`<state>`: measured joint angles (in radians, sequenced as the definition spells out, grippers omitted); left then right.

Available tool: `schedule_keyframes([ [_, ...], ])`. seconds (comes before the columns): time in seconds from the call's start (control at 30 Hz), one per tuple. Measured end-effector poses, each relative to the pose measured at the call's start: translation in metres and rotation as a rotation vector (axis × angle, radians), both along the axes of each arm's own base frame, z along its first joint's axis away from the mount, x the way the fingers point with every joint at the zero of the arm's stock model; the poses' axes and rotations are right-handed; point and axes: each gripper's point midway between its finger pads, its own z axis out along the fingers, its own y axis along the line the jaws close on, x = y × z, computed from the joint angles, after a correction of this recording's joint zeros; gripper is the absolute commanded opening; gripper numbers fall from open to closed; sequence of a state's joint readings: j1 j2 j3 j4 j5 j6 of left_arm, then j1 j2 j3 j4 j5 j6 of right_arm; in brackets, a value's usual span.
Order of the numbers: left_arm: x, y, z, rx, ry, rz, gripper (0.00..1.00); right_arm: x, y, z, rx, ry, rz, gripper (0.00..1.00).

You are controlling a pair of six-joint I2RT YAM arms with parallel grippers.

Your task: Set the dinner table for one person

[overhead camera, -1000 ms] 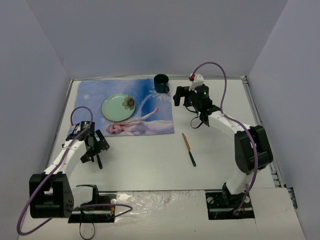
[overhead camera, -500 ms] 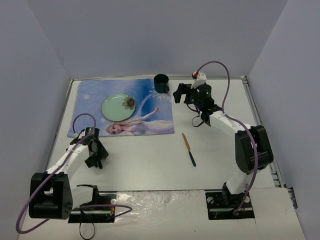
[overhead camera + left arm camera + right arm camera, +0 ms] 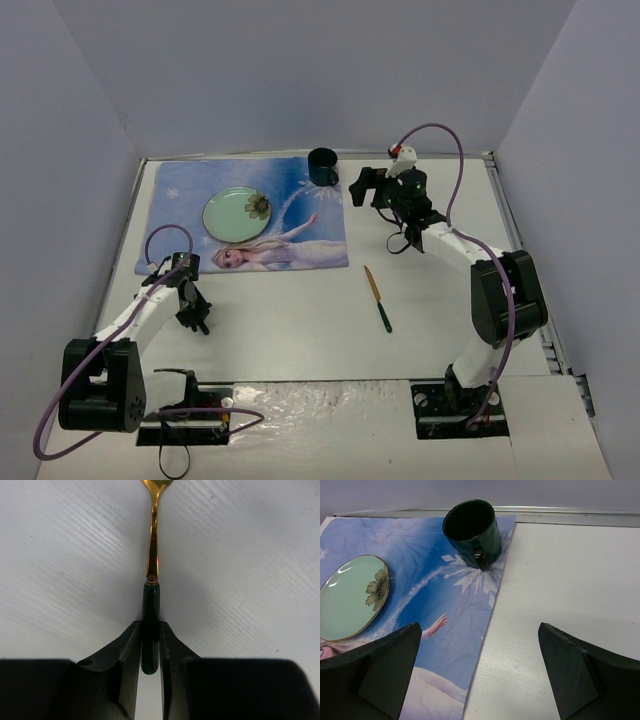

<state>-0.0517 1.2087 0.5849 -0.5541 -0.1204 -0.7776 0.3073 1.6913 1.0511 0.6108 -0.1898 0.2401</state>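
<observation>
Desk [image 3: 300, 340], white with thin metal rails, is filling the overhead view. In the lower left, the left hand [image 3: 150, 630] is pinching the dark green handle of a gold utensil [image 3: 152, 555] that is lying flat on the desk, its fingers pressing on both sides. Right of centre, a knife [image 3: 378, 298] with a gold blade is lying alone. Farther up, a blue princess placemat [image 3: 300, 245] is carrying a pale green plate [image 3: 236, 213] and, at its upper right corner, a dark mug [image 3: 322, 166]. The right hand [image 3: 362, 187] is hovering just right of the mug, spread wide and holding nothing.
</observation>
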Motion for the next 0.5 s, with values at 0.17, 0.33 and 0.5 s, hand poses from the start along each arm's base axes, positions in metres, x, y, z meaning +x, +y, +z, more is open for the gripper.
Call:
schedule_keyframes([
  [0.17,-0.004,0.001,0.018,0.004,0.009,-0.010,0.00,-0.002,-0.001,-0.005,-0.003,0.007,-0.001,1.00],
  [0.33,0.035,0.004,0.084,0.037,-0.145,-0.063,0.00,-0.003,-0.002,-0.004,-0.003,0.004,-0.001,1.00],
  [0.5,0.079,0.007,0.125,0.098,-0.225,-0.183,0.00,-0.007,-0.003,0.001,-0.002,0.010,-0.002,1.00],
])
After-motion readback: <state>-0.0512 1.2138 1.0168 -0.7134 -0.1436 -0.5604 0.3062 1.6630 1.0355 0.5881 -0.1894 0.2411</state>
